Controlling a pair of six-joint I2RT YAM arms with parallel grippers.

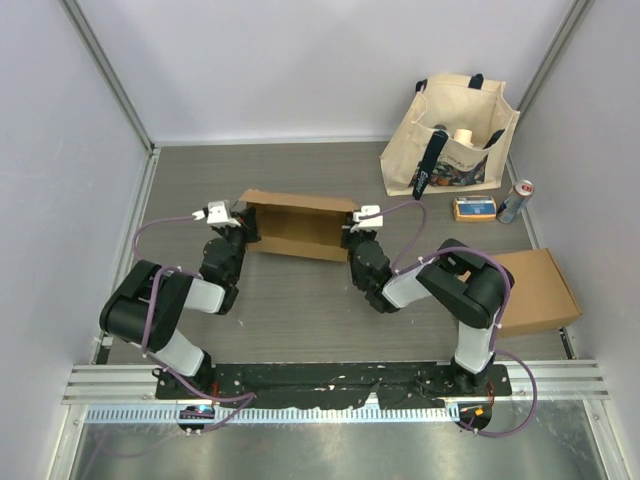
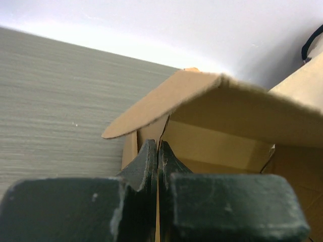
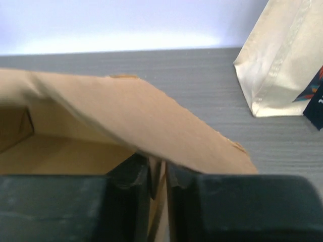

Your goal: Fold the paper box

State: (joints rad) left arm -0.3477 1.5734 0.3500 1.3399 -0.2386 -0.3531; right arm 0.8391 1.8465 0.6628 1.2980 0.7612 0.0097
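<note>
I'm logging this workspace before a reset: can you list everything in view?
paper box: one, brown, open, mid-table between the grippers
tote bag: one, cream, far right
small carton: one, orange and blue, in front of the bag
can: one, silver and red, beside the carton
closed box: one, brown, right near side
table: one, grey
left gripper: one, dark, shut on the paper box's left end
right gripper: one, dark, astride its right end, grip unclear
</note>
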